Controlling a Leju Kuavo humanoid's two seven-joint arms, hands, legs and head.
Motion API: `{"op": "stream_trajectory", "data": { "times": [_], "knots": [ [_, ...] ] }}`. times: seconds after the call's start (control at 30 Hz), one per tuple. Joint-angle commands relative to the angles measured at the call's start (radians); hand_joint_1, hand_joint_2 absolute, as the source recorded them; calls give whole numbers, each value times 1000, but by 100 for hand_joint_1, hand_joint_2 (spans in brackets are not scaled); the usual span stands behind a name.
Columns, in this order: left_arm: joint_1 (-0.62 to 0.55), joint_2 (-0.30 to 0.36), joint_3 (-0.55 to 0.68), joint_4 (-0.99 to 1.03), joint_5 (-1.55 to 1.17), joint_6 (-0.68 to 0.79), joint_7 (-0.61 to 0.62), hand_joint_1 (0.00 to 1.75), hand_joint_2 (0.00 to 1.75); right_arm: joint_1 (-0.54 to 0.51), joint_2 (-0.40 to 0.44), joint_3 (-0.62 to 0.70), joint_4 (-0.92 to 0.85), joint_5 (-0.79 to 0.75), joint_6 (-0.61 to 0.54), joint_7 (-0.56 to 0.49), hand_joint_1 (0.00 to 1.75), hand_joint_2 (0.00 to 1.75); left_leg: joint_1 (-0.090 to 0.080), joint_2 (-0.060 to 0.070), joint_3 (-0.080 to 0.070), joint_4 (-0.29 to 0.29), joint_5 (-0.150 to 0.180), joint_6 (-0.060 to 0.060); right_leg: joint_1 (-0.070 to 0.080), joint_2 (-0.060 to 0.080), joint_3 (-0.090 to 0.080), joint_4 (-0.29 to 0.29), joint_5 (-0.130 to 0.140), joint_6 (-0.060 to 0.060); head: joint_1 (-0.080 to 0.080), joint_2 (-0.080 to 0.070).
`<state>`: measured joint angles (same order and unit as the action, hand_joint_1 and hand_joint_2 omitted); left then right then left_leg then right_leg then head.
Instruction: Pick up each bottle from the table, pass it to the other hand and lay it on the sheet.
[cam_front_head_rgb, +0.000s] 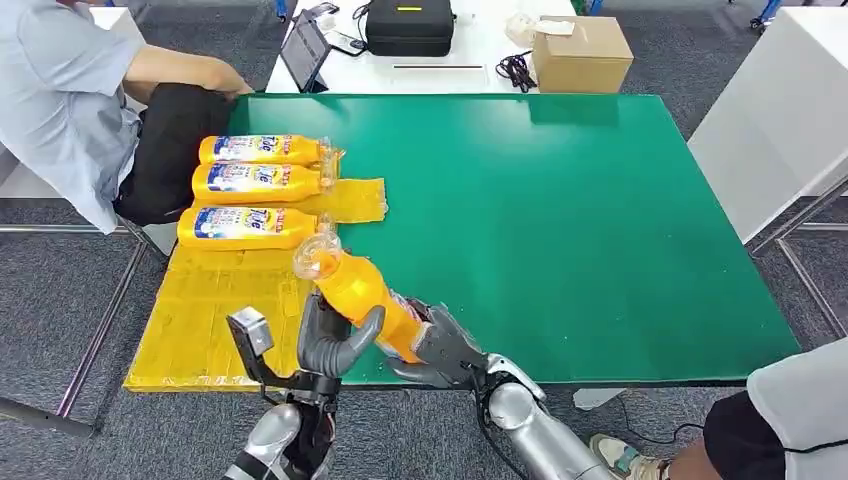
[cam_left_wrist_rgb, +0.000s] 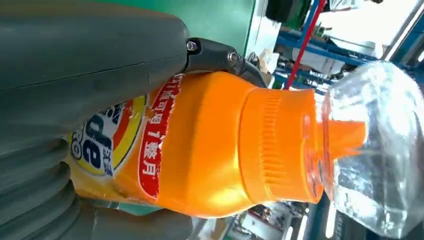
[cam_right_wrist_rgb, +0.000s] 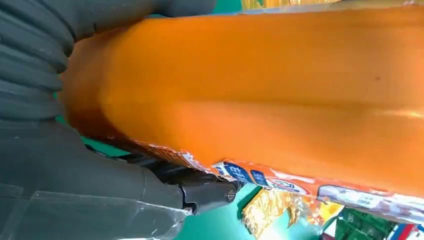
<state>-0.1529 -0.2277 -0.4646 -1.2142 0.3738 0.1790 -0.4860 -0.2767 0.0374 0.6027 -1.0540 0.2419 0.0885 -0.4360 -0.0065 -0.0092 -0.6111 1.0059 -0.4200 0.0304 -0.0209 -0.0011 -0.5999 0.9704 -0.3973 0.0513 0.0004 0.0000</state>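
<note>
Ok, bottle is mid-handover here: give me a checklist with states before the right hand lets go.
1. Left hand wraps the orange bottle near its neck: ok.
2. Right hand holds the bottle's base end: ok.
3. Left fingers firm enough to carry it alone: cannot tell.
4. Clear cap on: ok.
5. Free room on the yellow sheet in front of the three laid bottles: ok.
6. Person's arm off the sheet: ok.

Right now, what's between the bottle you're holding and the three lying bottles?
Almost nothing, seen in the head view, between the held bottle and the nearest lying bottle.
</note>
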Motion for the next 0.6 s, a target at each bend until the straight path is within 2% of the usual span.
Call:
{"op": "stream_trajectory", "data": {
  "times": [0.03, 0.07, 0.1, 0.13, 0.17, 0.4, 0.47, 0.57, 0.6],
  "knots": [
    [-70, 5, -31, 160, -83, 68, -12, 175, 175, -34, 11, 8, 60, -5, -14, 8, 175, 175, 1, 1, 3, -1, -1, -1, 1, 0, 3, -1, -1, -2, 0, 0],
    [-69, 6, -30, 161, -83, 68, -12, 175, 175, -32, 12, 9, 60, -5, -14, 8, 175, 175, 1, 0, 3, -1, -1, -1, 1, 0, 3, -1, -1, -1, 0, 0],
    [-70, 4, -23, 164, -79, 69, -12, 175, 175, -27, 11, 10, 57, -6, -12, 10, 164, 175, 1, 1, 4, 0, -2, -2, 1, 0, 4, -1, -1, -2, 0, 0],
    [-58, -7, -3, 153, -67, 64, -10, 175, 175, -18, 9, 7, 55, -8, -12, 11, 134, 175, 1, 1, 3, -1, -1, -2, 1, 0, 3, -1, -1, -2, 0, 0],
    [-45, -12, 13, 134, -33, 33, 14, 175, 175, -7, 10, -2, 56, -12, -14, 7, 3, 175, 1, 1, 5, 0, -2, -2, 2, 0, 5, -1, -2, -3, 0, 0],
    [-39, -12, 19, 119, -19, 20, 25, 175, 175, 3, 8, -6, 55, -14, -17, -2, 0, 175, 1, 1, 4, 0, -2, -2, 1, 0, 4, -1, -2, -2, 0, 0],
    [-10, -2, 39, 62, 33, -18, 54, 175, 175, 45, 19, -42, 18, -6, -75, -39, 0, 175, 0, 1, 2, -1, -1, -1, 1, 0, 2, -1, -1, -2, 0, 0],
    [35, 25, 59, -41, 72, -48, 80, 175, 175, 103, 10, -107, 13, -12, -108, -14, 0, 175, 0, 0, 2, -1, -1, -1, 1, 0, 2, -1, -1, -1, 0, 0],
    [53, 31, 72, -77, 112, -62, 124, 175, 175, 121, 18, -140, 21, -18, -121, -9, 0, 175, 2, 0, 5, -1, -3, -2, 2, 0, 5, -1, -2, -3, 0, 0]
  ]
}}
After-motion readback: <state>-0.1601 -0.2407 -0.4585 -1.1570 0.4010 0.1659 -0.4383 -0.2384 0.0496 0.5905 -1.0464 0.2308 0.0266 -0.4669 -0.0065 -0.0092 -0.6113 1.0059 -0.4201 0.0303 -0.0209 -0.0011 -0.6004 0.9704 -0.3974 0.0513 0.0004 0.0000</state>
